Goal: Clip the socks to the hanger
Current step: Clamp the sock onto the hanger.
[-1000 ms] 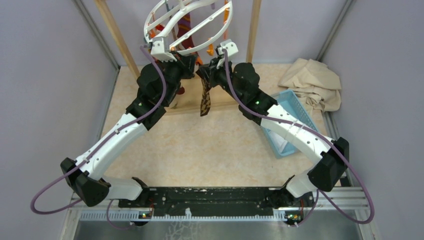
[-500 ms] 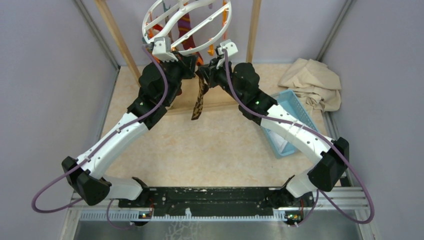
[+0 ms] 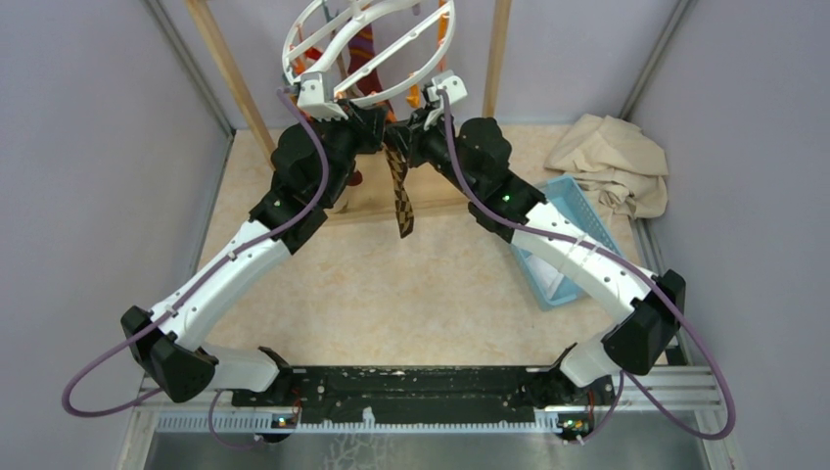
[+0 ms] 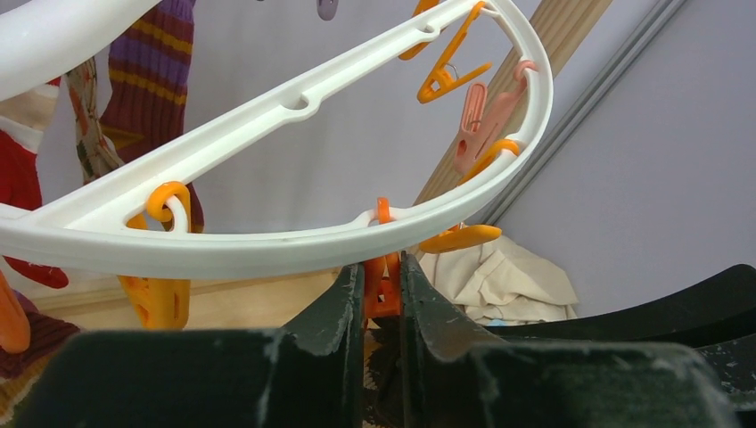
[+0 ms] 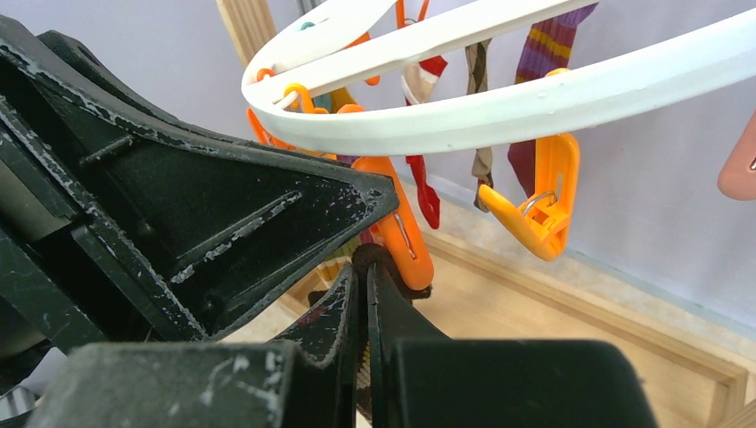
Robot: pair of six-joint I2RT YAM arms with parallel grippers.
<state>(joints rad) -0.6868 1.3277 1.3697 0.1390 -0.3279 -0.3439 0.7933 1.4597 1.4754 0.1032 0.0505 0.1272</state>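
The white ring hanger (image 3: 367, 49) hangs at the back between the wooden poles, tilted. Several socks hang from it: a purple striped one (image 4: 152, 62) and a red one (image 4: 22, 192). My left gripper (image 4: 382, 283) is shut on an orange peg (image 4: 383, 276) under the ring's near rim (image 4: 267, 245). My right gripper (image 5: 364, 278) is shut on the dark cuff of the brown-diamond check sock (image 3: 399, 186), held right at the tip of that same orange peg (image 5: 401, 236). The sock dangles below both grippers (image 3: 391, 137).
A light blue basket (image 3: 568, 240) lies at right under the right arm, a beige cloth (image 3: 612, 162) behind it. Wooden poles (image 3: 225, 69) and a wooden base bar (image 3: 440, 208) frame the hanger. More orange pegs (image 5: 539, 214) hang from the rim.
The hanging brown check sock has swung from pointing left back toward the right. The right wrist has risen slightly toward the hanger rim. Both grippers stay shut.
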